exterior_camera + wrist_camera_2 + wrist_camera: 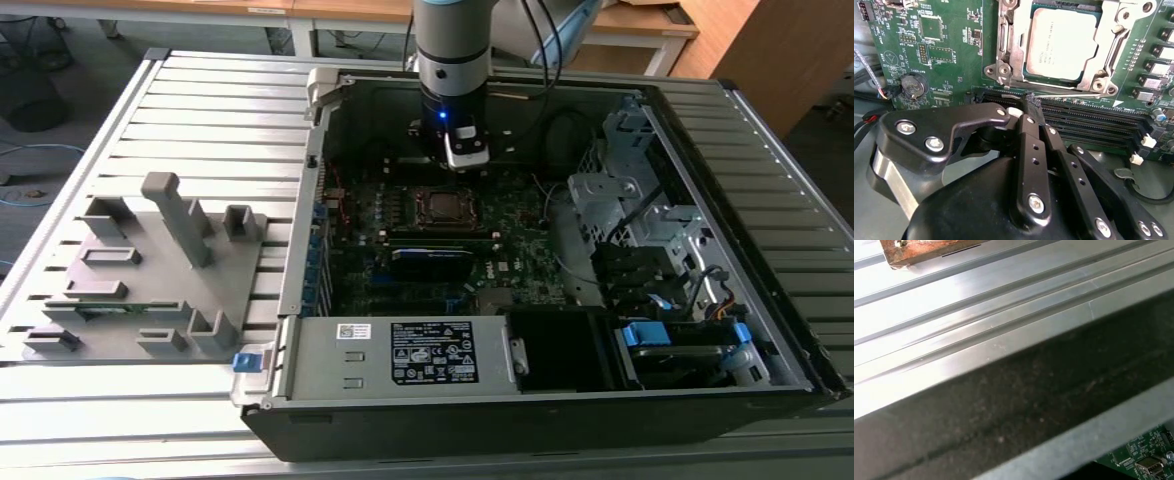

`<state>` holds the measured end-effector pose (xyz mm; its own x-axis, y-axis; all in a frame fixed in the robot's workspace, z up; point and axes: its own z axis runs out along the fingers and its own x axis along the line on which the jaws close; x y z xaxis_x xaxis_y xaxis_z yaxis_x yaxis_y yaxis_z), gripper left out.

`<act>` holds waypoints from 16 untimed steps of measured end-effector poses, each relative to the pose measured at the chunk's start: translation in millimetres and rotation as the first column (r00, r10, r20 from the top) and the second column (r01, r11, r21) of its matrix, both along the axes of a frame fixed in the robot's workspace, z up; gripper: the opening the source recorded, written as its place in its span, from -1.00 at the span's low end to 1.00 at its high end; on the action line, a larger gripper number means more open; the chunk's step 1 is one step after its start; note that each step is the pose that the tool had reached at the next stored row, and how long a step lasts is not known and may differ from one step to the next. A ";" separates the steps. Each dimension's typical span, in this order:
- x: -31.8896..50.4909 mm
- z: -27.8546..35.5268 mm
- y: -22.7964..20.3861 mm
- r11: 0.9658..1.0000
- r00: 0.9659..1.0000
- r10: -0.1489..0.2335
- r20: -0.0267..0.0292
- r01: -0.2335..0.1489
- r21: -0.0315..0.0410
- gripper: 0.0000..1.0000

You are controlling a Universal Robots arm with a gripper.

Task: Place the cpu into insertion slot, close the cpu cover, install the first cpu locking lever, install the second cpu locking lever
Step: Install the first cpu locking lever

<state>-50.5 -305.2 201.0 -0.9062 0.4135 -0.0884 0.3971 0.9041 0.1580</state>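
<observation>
In the second wrist view the cpu lies flat in the insertion slot, its silver-grey top showing through the window of the cpu cover, which is folded down over it. A thin silver locking lever runs along the socket's edge beside the memory slots. My gripper is shut, its black fingertips pressed together and touching that lever rod. In the exterior view my gripper hangs just behind the insertion slot, inside the open computer case.
Long black memory slots and a coin battery lie close to the fingers. A blue module, power supply, drive cages and cables crowd the case. A grey fixture tray sits on the slatted table.
</observation>
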 end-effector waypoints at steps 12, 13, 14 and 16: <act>-1.8 -1.4 0.0 1.000 1.000 -0.001 0.018 0.001 0.000 -0.79; -2.0 -1.5 0.0 1.000 1.000 -0.002 0.018 0.002 0.000 -0.79; -2.2 -1.6 0.0 1.000 1.000 -0.002 0.018 0.002 0.000 -0.79; -2.3 -1.8 0.4 1.000 1.000 -0.002 0.019 0.002 0.001 -0.79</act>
